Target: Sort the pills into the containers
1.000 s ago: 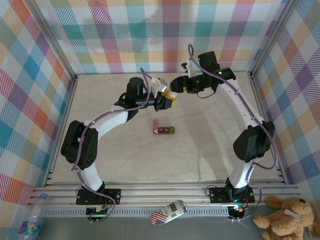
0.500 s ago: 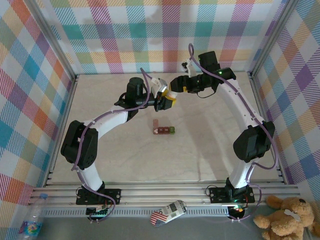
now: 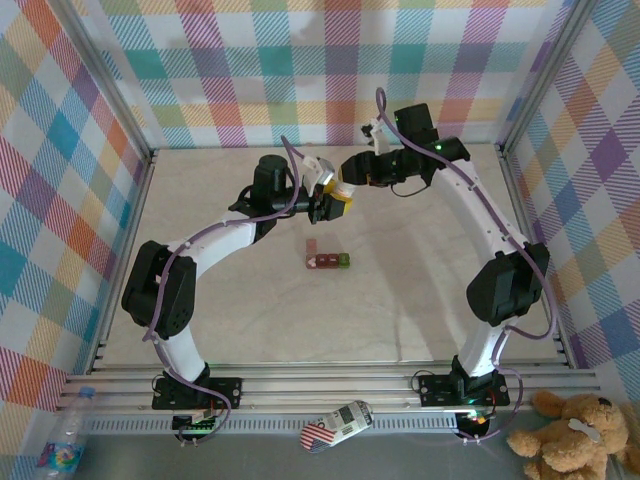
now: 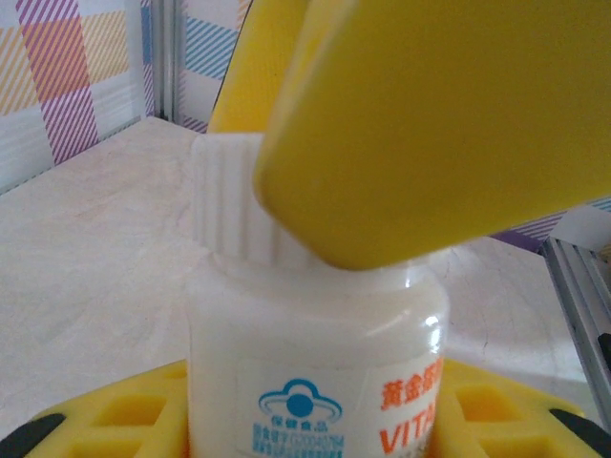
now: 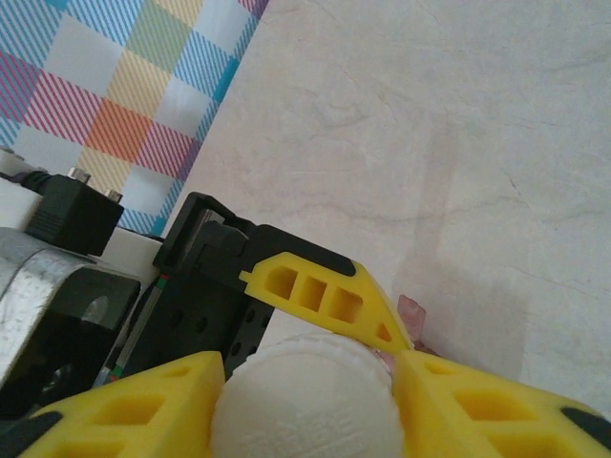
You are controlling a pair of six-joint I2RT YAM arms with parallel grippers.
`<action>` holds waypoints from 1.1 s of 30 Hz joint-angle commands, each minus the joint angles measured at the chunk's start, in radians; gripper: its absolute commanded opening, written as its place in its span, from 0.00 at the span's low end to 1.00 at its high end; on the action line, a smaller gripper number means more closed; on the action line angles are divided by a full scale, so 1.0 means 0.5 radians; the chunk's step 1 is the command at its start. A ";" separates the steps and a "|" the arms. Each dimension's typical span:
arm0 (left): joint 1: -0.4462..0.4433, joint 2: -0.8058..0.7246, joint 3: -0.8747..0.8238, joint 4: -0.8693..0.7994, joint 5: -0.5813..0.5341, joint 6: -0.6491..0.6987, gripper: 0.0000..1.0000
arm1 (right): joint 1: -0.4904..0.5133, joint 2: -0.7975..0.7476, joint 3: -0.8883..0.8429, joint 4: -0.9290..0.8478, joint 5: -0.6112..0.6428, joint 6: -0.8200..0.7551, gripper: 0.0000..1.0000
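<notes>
The containers point(image 3: 326, 260), a short row of dark red compartments with a green one at the right end, lie mid-table. Above and behind them a white bottle point(image 3: 338, 196) hangs in the air. My left gripper point(image 3: 328, 206) is shut on the bottle's body point(image 4: 315, 353), one yellow finger point(image 4: 115, 425) on each side. My right gripper point(image 3: 350, 178) is shut on the ribbed white cap point(image 5: 305, 401), which sits between its yellow fingers point(image 5: 143, 401). A pink corner of the containers point(image 5: 412, 312) peeks out below. Any pills are hidden.
Both arms arch over the pale table point(image 3: 220, 310) and meet at the back centre. Aluminium rails point(image 3: 530, 230) and checked walls close in the sides and back. Open table surface surrounds the containers.
The right gripper has closed on the bottle's cap. The left arm, the bottle and the containers stay where they were.
</notes>
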 commanded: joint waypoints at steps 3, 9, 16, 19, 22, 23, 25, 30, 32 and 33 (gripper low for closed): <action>-0.026 -0.056 0.026 0.065 -0.110 0.002 0.00 | 0.009 -0.075 -0.205 0.162 0.028 0.200 0.42; -0.162 -0.111 -0.083 0.179 -0.561 0.121 0.00 | 0.069 -0.172 -0.582 0.515 0.344 0.700 0.37; -0.270 -0.084 -0.085 0.247 -0.892 0.167 0.00 | 0.197 -0.203 -0.709 0.681 0.664 0.989 0.38; -0.273 -0.053 -0.066 0.254 -0.924 0.149 0.00 | 0.208 -0.201 -0.698 0.705 0.696 1.028 0.39; -0.269 -0.024 -0.062 0.273 -0.953 0.144 0.00 | 0.204 -0.200 -0.635 0.652 0.731 1.020 0.45; -0.268 -0.015 -0.068 0.288 -0.960 0.143 0.00 | 0.196 -0.199 -0.614 0.643 0.736 1.019 0.50; -0.258 -0.003 -0.068 0.307 -0.965 0.138 0.00 | 0.174 -0.208 -0.579 0.632 0.719 1.017 0.55; -0.202 0.006 -0.085 0.370 -0.932 0.080 0.00 | 0.123 -0.301 -0.560 0.631 0.658 0.987 0.69; -0.174 0.000 -0.094 0.398 -0.888 0.062 0.00 | 0.103 -0.357 -0.577 0.638 0.630 0.965 0.75; -0.162 -0.007 -0.102 0.414 -0.864 0.055 0.00 | 0.094 -0.393 -0.604 0.655 0.610 0.944 0.78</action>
